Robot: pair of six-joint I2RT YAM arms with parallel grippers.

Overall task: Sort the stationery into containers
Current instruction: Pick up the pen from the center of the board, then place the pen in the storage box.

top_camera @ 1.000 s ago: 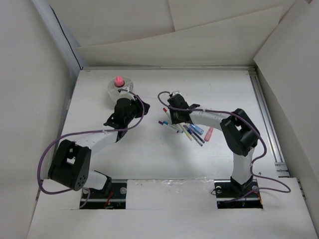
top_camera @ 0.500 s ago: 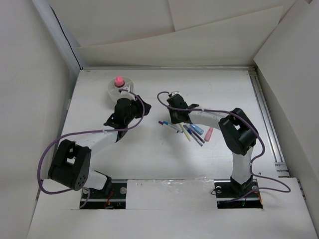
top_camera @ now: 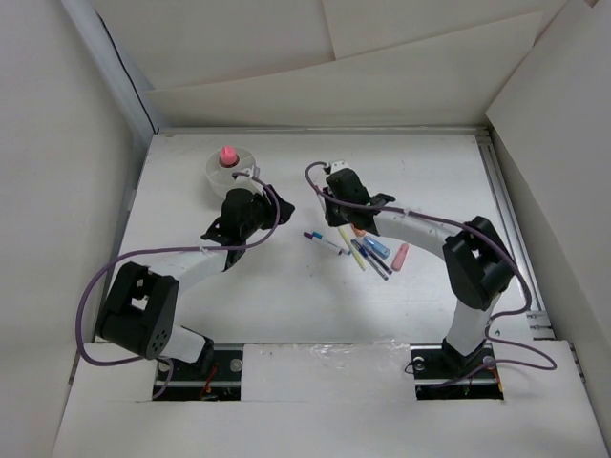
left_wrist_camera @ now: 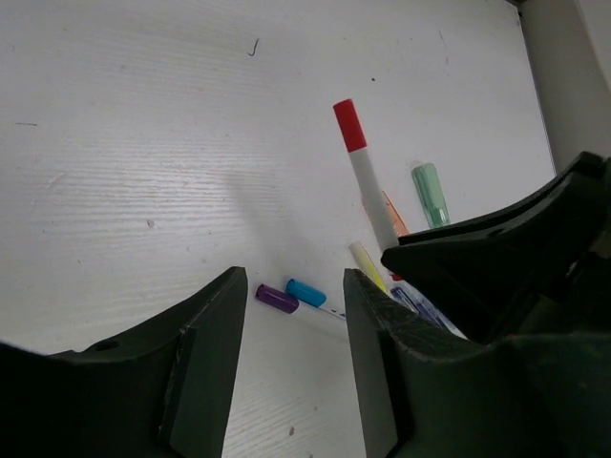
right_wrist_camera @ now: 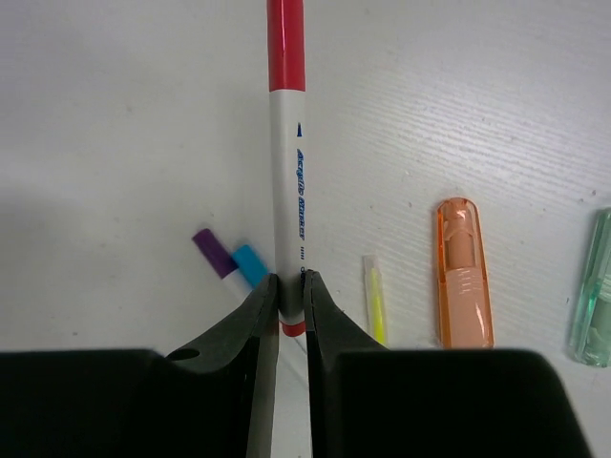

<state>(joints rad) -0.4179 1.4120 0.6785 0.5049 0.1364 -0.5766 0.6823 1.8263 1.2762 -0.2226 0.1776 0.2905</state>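
White panels wall in a pale counter [top_camera: 286,296], and both arms reach out over it from the near edge. The left arm [top_camera: 191,262] stretches toward the far left, where the low round cup [top_camera: 212,174] sits with a pink-capped glue stick [top_camera: 227,154] standing in it. The right arm [top_camera: 420,229] bends in over the loose pile near the middle.

The left fingers [left_wrist_camera: 224,315] are spread apart with nothing between them, hanging over bare counter beside the pile. The right fingers [right_wrist_camera: 267,301] are clenched on a red-capped white marker [right_wrist_camera: 289,191], pinching it close to its tail end, just above a red band. The marker looks lifted clear of the counter, cap leading away from the wrist.

Other pieces lie flat on the counter: an orange stick [right_wrist_camera: 465,272], a green stick [right_wrist_camera: 597,286], a thin yellow piece [right_wrist_camera: 375,296], two pens, one with a purple cap and one with a blue cap [right_wrist_camera: 250,264], and, further right, a pink stick [top_camera: 400,256].

The marker is probably light and stiff, with a smooth plastic barrel that could slip. Held so near one end, it may swing or pivot in the pinch. A hold nearer mid-barrel would likely be steadier. The cup is well apart from it, so the carry calls for a firm squeeze.
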